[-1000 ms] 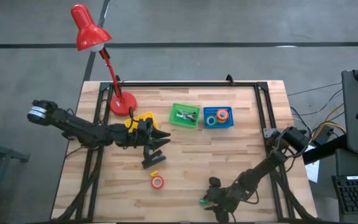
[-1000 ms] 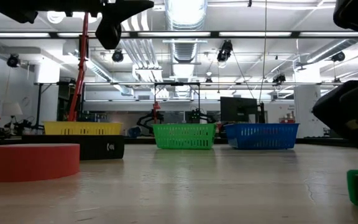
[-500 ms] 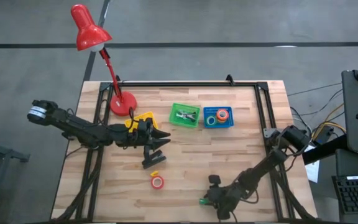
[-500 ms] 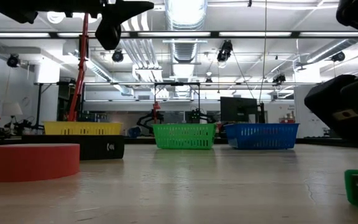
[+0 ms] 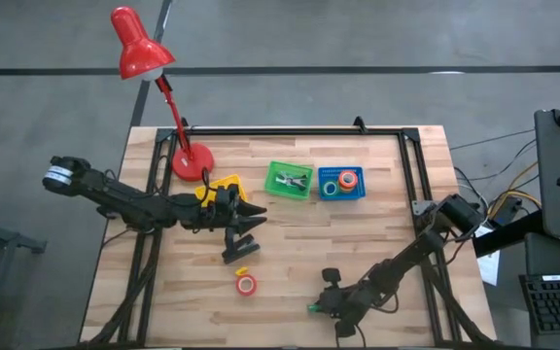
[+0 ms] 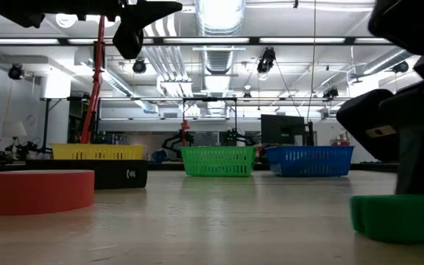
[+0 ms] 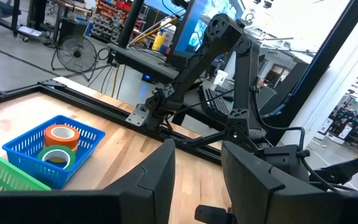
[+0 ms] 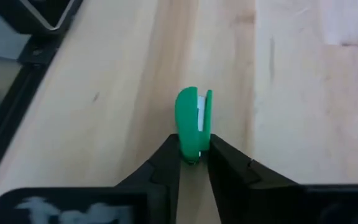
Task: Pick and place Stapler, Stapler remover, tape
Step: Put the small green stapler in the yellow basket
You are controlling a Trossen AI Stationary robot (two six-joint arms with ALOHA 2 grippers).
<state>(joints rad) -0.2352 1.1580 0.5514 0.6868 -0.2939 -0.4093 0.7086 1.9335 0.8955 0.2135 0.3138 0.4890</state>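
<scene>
A green stapler remover is near the table's front edge, with my right gripper [image 8: 194, 158] shut on it; the two also show in the high view, remover [image 5: 311, 310] and gripper [image 5: 323, 307]. The black stapler [image 5: 236, 252] lies flat on the wood, with a red tape roll [image 5: 247, 284] lying in front of it. My left gripper [image 5: 257, 216] hovers above the stapler, open, with nothing between its fingers [image 7: 160, 174]. My right gripper pinches the green stapler remover between its two fingers, one fingertip [image 8: 169, 155] on each side, at the part of the remover [image 8: 191, 149] nearest the gripper. The fingers slant down from the table's right side. The remover is held in the fingers.
At the back stand a yellow basket [image 5: 224, 184], a green basket [image 5: 271, 181] holding silvery pieces, and a blue basket [image 5: 362, 183] holding tape rolls. A red desk lamp's base [image 5: 192, 161] sits at the back left. A small yellow piece [image 5: 244, 271] lies by the red roll.
My right gripper has rolled its wrist and shut its fingers on the green stapler remover. Gripper and remover have shifted a little toward the table's left edge. In the low view the remover now shows broader and farther in from the picture's edge.
</scene>
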